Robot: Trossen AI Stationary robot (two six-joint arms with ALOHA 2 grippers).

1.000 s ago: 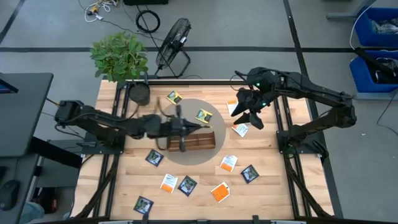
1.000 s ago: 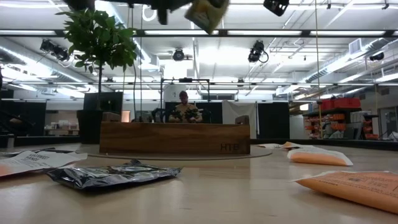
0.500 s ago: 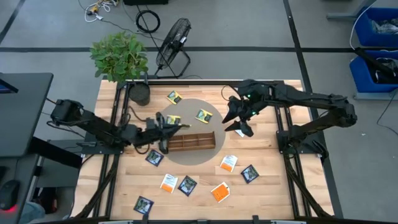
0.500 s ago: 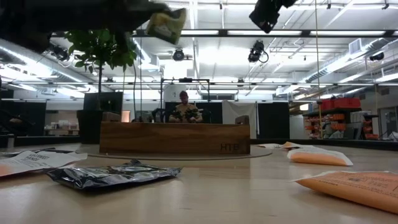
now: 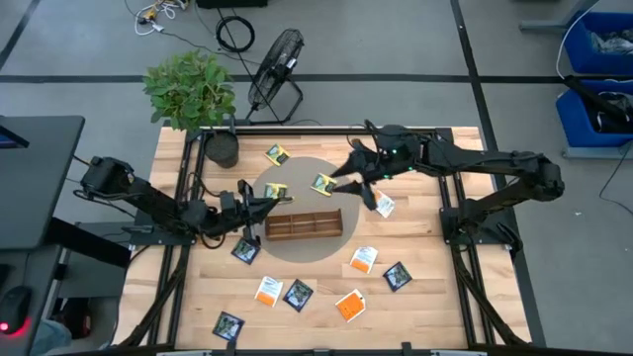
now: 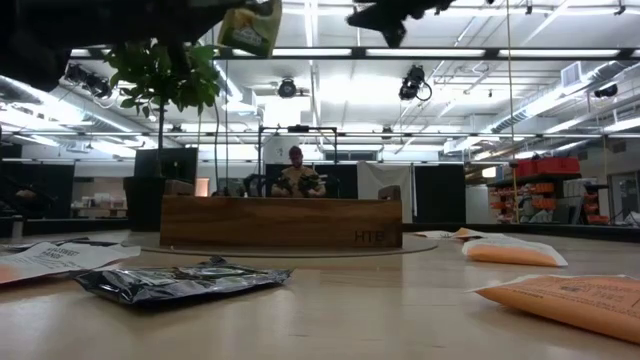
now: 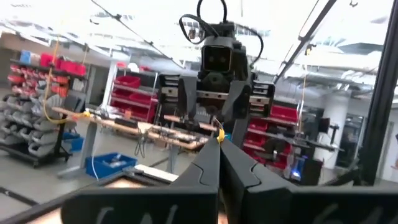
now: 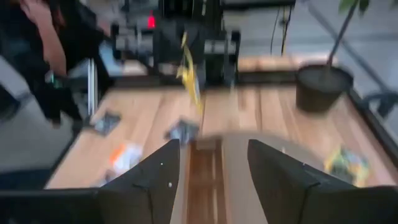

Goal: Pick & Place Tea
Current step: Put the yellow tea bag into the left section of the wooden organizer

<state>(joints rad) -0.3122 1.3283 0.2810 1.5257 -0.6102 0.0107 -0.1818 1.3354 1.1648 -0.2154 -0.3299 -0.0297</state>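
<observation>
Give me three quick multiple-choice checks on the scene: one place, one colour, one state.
1. Where does the wooden tray stand?
A. on the round grey mat at mid-table
B. at the table's near edge
C. against the plant pot

2. What colour is the sachet that the left fingers hold?
A. orange-and-white
B. dark navy
C. yellow-green

3. How are the right fingers?
A. shut on a sachet
B. open, holding nothing
C. out of every view

Answers: 1 A, since the high view shows the tray on the mat; 2 C, since the low view shows the lifted sachet yellow-green; 3 B, since the right wrist view shows a wide empty gap between them.
</observation>
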